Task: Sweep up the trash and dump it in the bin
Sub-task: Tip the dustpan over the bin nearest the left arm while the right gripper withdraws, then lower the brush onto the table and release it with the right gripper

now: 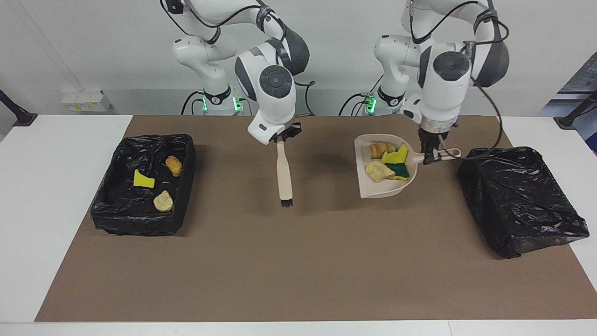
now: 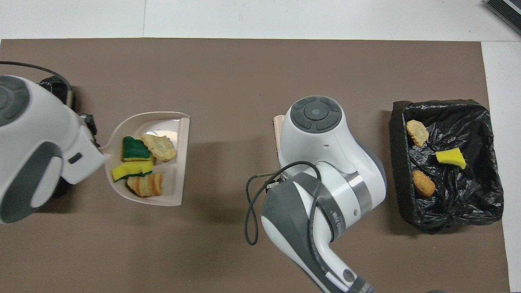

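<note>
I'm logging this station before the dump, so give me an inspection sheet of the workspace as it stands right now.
Surface: brown mat on a white table.
Job's things: dustpan raised, carrying four scraps; brush hanging bristles down; open bin at the right arm's end holds three scraps.
Clutter: closed black bag bundle at the left arm's end.
Grippers: left gripper shut on the dustpan's handle; right gripper shut on the brush's handle, over the mat's middle.
Cables: black cable looping off the right arm; another cable along the left arm.
Surroundings: white wall, socket strip by the table's edge.
</note>
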